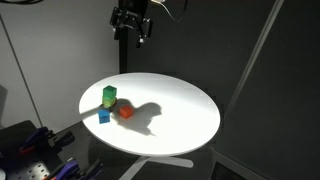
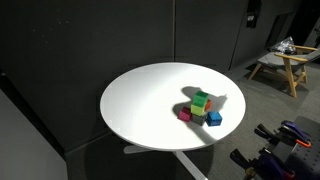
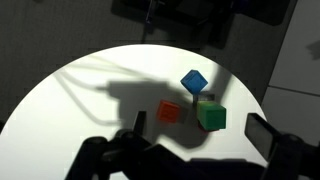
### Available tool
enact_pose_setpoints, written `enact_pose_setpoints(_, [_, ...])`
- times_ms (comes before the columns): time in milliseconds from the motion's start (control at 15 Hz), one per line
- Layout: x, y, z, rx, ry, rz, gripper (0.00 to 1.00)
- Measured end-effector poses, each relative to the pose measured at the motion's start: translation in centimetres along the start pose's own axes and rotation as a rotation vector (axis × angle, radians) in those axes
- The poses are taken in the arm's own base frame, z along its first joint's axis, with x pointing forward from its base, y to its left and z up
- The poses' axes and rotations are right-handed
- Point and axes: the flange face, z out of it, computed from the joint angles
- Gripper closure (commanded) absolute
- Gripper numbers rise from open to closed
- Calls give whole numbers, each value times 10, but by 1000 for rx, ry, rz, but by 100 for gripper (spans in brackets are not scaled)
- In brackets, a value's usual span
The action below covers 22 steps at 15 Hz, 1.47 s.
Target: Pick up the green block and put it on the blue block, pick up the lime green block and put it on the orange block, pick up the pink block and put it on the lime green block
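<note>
Wrist view first: how is the arm held?
— High over the table [image 3: 60, 110], looking straight down. The gripper [image 3: 195, 138] enters from the bottom edge, its two dark fingers [image 3: 268, 135] spread wide with nothing between them.
— And from outside?
— In an exterior view the gripper [image 1: 133, 30] hangs well above the far rim of the round white table [image 1: 185, 125], pointing down. It throws a big shadow across the tabletop beside the blocks.
— What is hard to read?
— In the wrist view the fingers are blurred and cut off by the frame. In an exterior view only a dark piece of the arm [image 2: 252, 12] shows at the top edge, against a dark wall. The blocks are tiny in both exterior views.
— Where is the green block?
— The green block [image 3: 211, 116] sits on another block in a tight cluster, just beside the orange block [image 3: 170, 112], with the blue block [image 3: 193, 81] near both.
— How does it look from the sides?
— The green block [image 1: 108, 94] [image 2: 201, 98] tops a shape taller than its neighbours. Below it is a brighter, yellowish part that may be the lime green block [image 2: 199, 109]; I cannot tell for sure.
— And the others?
— The blue block [image 1: 104, 117] [image 2: 214, 118] and the orange block [image 1: 126, 112] stand low on the table. A separate pink cube shows from the opposite side, and I can tell orange from pink there.
</note>
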Motion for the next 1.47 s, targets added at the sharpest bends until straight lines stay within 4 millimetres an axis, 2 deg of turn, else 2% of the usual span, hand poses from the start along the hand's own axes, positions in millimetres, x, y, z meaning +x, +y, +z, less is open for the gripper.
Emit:
enact_pose_setpoints(600, [42,-64,60,-161,11,-136,0])
enact_pose_setpoints(933, [54,-93,93,-201,27,-137,0])
enact_pose_setpoints(1467, [70,-127,139,-231,56,-108,0])
